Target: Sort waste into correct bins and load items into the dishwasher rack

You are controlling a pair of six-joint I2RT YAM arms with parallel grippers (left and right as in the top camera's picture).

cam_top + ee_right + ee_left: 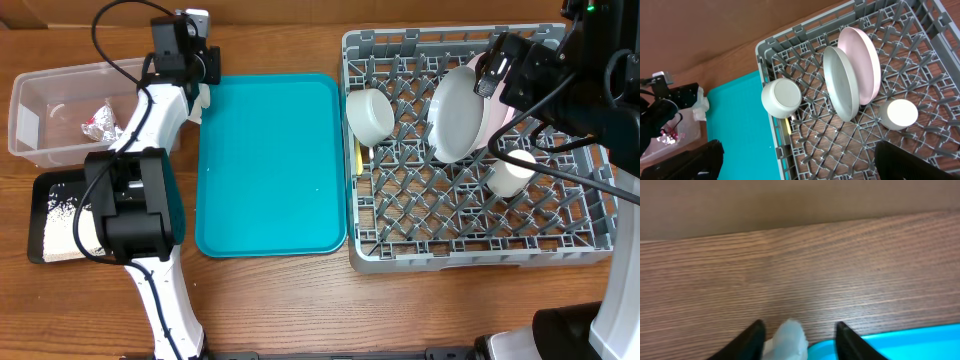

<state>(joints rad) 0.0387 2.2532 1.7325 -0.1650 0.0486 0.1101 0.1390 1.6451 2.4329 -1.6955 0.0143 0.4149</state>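
Note:
My left gripper (203, 88) (799, 342) is open at the far-left corner of the teal tray, its fingers on either side of the crumpled white napkin (203, 102) (789, 339), which lies on the table against the tray's edge. My right gripper (490, 72) (800, 167) is open and empty, high above the dishwasher rack (580, 245) (765, 50). The rack holds the grey bowl (370, 115) (781, 96), grey-blue plate (458, 110) (840, 82), white-pink plate (497, 122) (865, 62), white cup (513, 172) (899, 113) and yellow spoon (358, 156) (787, 125). No fork shows.
The teal tray (270, 165) (920, 340) lies between the bins and the rack. The clear tub (40, 110) at the far left holds a silver wrapper (100, 122). The black tray (40, 230) in front of it holds white grains (62, 205). The left arm's body crosses both bins.

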